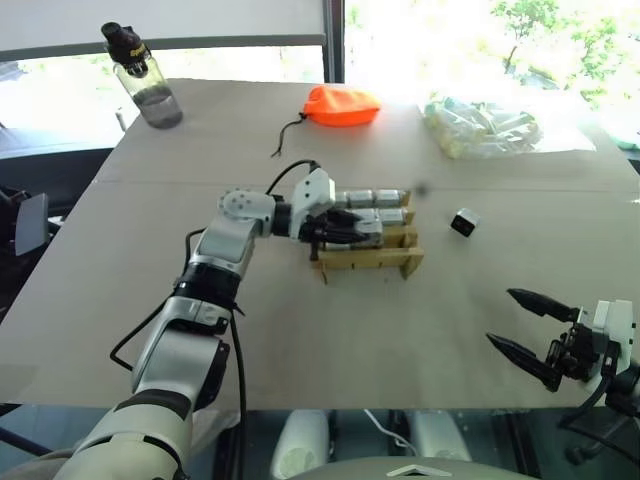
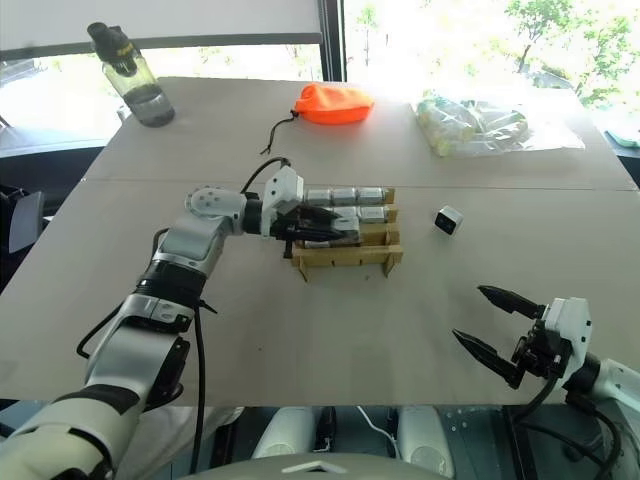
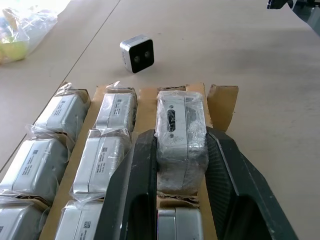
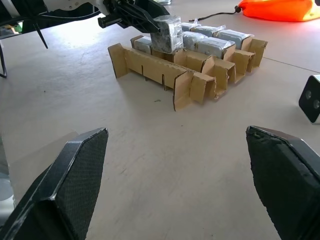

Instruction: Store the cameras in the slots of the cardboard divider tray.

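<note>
The cardboard divider tray (image 1: 366, 263) lies mid-table, and several plastic-wrapped silver-grey cameras (image 3: 111, 150) fill its far rows. My left gripper (image 1: 336, 229) reaches in from the left and is shut on one wrapped camera (image 3: 181, 135) at the tray's near row. This camera is not down in a slot. In the right wrist view the held camera (image 4: 168, 28) shows above the cardboard strips (image 4: 150, 67). One bare camera (image 1: 464, 222), black lens face showing, rests on the table right of the tray. My right gripper (image 1: 501, 318) hovers open and holding nothing near the front right edge.
A water bottle (image 1: 146, 86) stands at the far left corner. An orange drawstring pouch (image 1: 342, 105) lies behind the tray, and a clear bag of pale pieces (image 1: 482, 125) sits at the far right. Bare tabletop (image 1: 400, 330) stretches between the tray and the front edge.
</note>
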